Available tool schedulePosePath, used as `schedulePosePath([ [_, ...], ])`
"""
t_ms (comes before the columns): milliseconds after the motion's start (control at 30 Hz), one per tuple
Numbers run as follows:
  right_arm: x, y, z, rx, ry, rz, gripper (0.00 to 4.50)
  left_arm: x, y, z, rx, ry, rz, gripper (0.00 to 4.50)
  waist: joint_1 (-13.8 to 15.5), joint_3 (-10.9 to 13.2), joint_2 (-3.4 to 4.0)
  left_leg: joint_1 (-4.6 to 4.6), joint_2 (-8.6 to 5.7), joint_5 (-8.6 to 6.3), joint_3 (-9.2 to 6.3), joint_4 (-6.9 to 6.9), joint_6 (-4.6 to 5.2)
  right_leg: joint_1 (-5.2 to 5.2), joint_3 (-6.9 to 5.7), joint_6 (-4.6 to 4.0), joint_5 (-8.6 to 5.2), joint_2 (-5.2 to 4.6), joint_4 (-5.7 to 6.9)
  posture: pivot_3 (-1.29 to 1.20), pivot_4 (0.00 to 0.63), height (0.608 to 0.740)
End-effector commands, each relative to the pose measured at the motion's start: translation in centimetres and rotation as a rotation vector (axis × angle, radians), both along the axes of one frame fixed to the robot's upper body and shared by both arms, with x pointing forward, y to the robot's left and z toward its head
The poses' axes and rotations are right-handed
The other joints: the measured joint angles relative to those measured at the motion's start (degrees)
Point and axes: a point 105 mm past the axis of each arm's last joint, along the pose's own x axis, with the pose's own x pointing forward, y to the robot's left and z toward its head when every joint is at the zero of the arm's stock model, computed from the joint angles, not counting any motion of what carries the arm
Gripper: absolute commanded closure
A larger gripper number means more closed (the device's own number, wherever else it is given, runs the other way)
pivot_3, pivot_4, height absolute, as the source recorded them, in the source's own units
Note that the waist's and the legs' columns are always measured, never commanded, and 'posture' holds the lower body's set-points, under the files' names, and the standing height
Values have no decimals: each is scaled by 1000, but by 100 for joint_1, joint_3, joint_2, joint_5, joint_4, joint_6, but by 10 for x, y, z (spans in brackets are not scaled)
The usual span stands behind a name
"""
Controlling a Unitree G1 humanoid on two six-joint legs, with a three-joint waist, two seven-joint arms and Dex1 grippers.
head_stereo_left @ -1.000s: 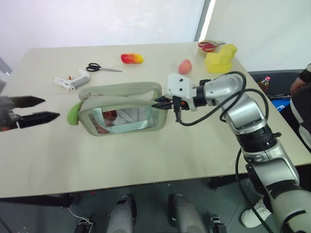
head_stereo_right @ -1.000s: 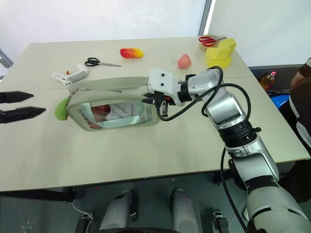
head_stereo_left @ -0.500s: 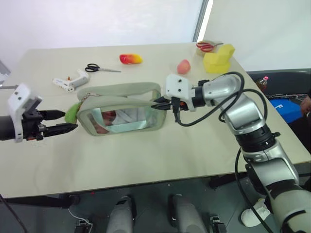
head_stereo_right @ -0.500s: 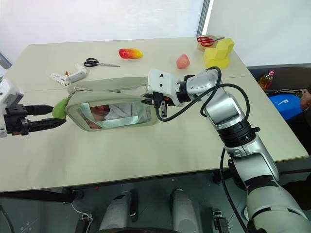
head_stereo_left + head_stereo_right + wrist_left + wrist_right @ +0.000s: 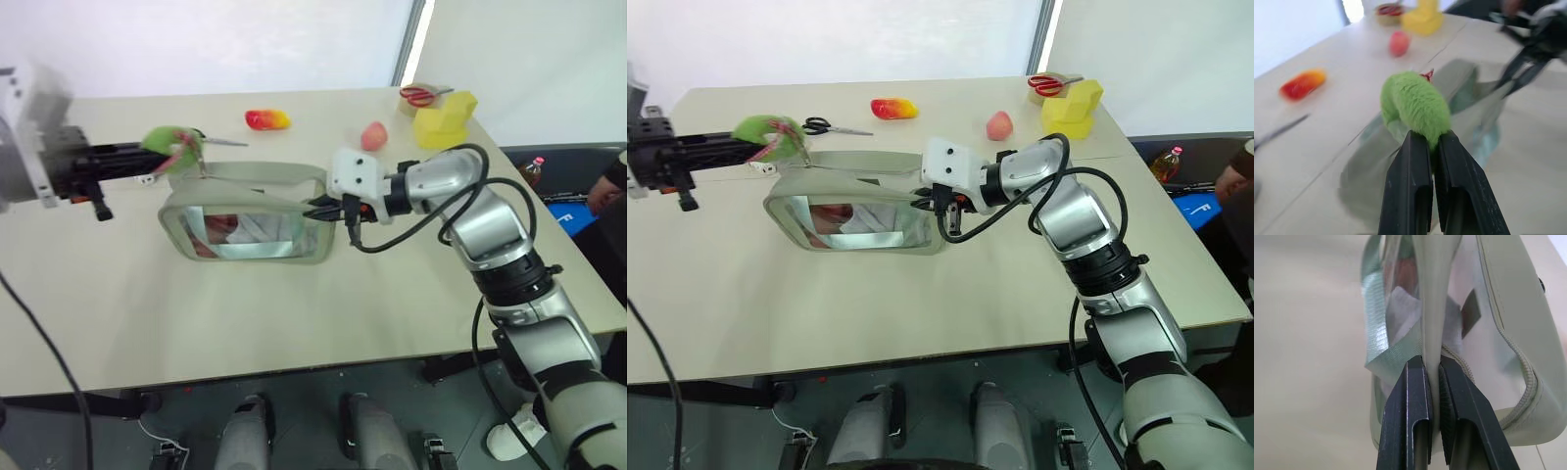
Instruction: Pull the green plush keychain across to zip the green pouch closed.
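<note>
The green pouch [image 5: 250, 230] lies mid-table, its clear window facing me and its zipper along the top. My right gripper [image 5: 323, 208] is shut on the pouch's right end; in the right wrist view its fingers [image 5: 1415, 382] pinch a fabric edge of the pouch [image 5: 1498, 333]. The green plush keychain [image 5: 168, 140] hangs raised above the pouch's left top corner, its thin cord running down to the zipper. My left gripper [image 5: 1432, 139] is shut on the keychain [image 5: 1413, 107], reaching in from the left.
Black-handled scissors [image 5: 828, 126], a red-and-yellow toy [image 5: 265, 118] and a pink peach-like toy [image 5: 372, 135] lie behind the pouch. A yellow block toy [image 5: 443, 117] and red scissors [image 5: 421, 95] sit at the far right corner. A person's arm [image 5: 612, 181] shows at the right edge.
My left gripper closed on the green plush keychain and lifted it up and toward the pouch's top. The right gripper kept its hold in place.
</note>
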Motion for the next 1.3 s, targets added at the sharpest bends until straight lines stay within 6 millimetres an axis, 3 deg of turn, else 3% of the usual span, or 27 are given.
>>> schedulePosePath([
  [33, -1, 5, 8, 7, -32, 6, 4500, 6, -12, -21, 105, -5, -30, 4461, -17, 0, 0, 0, 1, 0, -1, 0, 0, -3, 0, 0, 0, 1, 5, 0, 150, 740],
  [200, 1, 2, 10, 7, -40, -10, 4500, 18, -2, -39, 253, -45, -12, 4461, -7, 0, 0, 0, 6, 4, -6, -1, 6, -12, 0, -1, 1, 8, 17, 0, 150, 740],
  [467, -1, 0, 8, 7, -35, -23, 4500, 37, 13, -9, 254, -152, 64, 4461, 4, 0, -1, -3, 6, 3, -5, 12, 5, -6, 0, -2, 1, 6, 13, 0, 150, 740],
  [667, 0, 0, 9, 7, -38, -22, 4500, 33, 11, -29, 291, -99, 17, 4461, 1, 0, -1, -4, 6, 9, -5, 1, 14, -9, 0, 0, -1, 6, 9, 0, 150, 740],
  [767, -1, 2, 11, 11, -39, -16, 4500, 35, 11, -29, 269, -108, 26, 4461, 2, 0, -1, -4, 7, 9, -5, 5, 15, -8, 0, -1, 0, 6, 10, 0, 150, 740],
  [867, 0, 1, 11, 9, -39, -17, 4500, 36, 12, -22, 256, -123, 40, 3512, 0, 0, -1, -4, 7, 8, -5, 9, 13, -7, 0, -2, 1, 5, 11, 0, 150, 740],
  [1067, 0, 1, 9, 6, -38, -19, 4500, 30, 20, 5, 224, -153, 66, 651, 1, 0, -1, -5, 7, 9, -5, 6, 15, -8, 0, -2, 1, 6, 10, 0, 150, 740],
  [1200, 3, -1, 5, 4, -32, -25, 4500, 11, 33, 17, 240, -113, 71, 651, -18, 0, -1, -11, 7, 9, -5, 2, 16, -16, 0, -1, 0, 6, 7, 0, 150, 740],
  [1300, 4, 1, 5, 6, -32, -25, 4500, 12, 52, 15, 221, -98, 155, 651, -7, 0, 0, -10, 8, 10, -5, -4, 16, -21, 0, 0, -1, 7, 9, 0, 150, 740],
])
